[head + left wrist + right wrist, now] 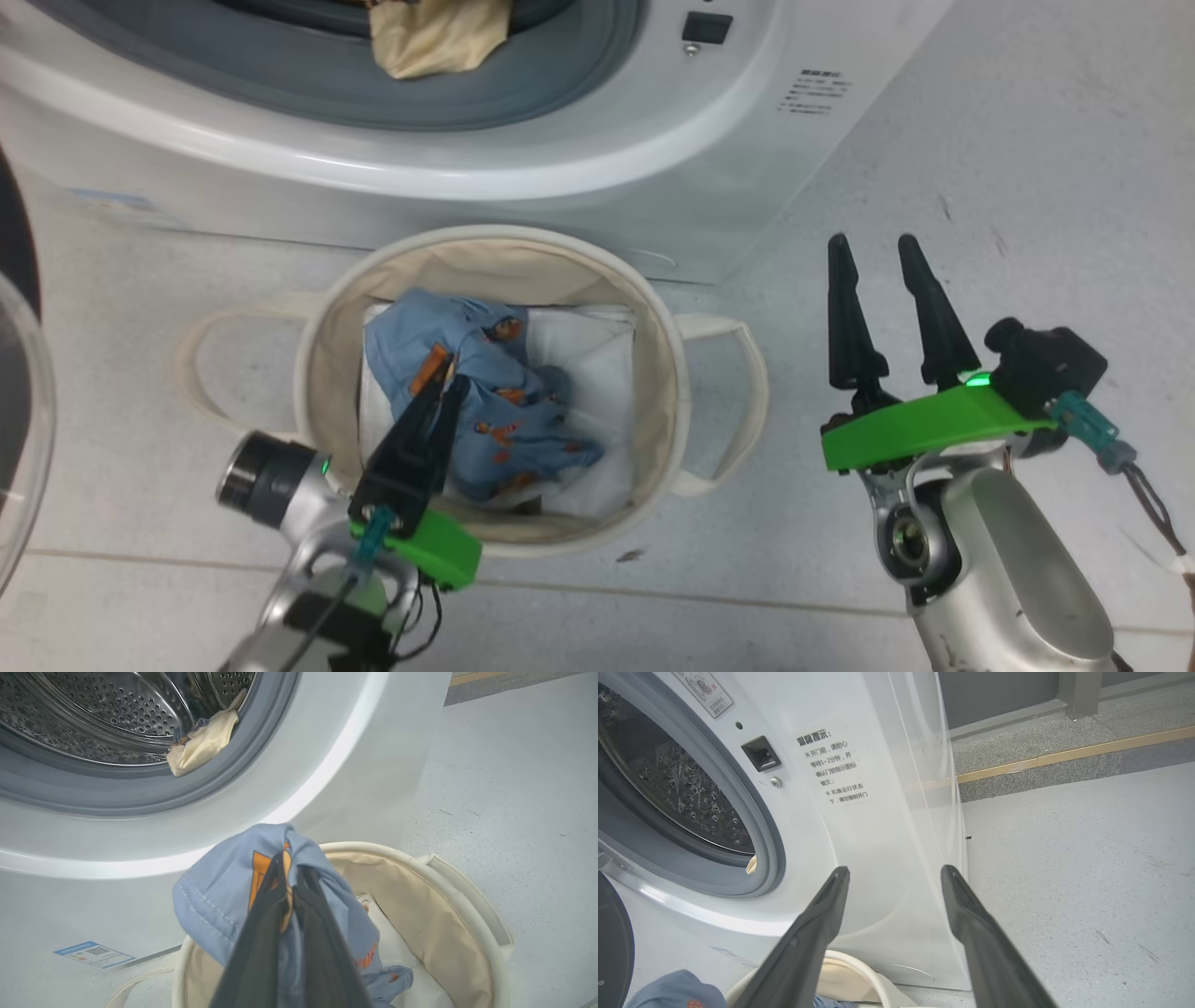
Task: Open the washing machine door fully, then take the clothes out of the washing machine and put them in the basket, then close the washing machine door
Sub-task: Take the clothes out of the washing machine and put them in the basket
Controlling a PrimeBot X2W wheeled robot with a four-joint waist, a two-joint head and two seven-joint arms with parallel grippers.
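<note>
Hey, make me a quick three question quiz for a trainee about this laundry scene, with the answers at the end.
1. True or false: the left gripper is shut on the light blue garment over the basket.
2. What hangs out of the washing machine opening? A) a beige-cream piece B) a black sock C) a red towel
3. Fill in: the right gripper is ____ and holds nothing.
Key: 1 true; 2 A; 3 open.

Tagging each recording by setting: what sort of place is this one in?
Probably a laundry or utility area: a white front-loading washing machine on a speckled floor, with a canvas basket holding clothes before it.
</note>
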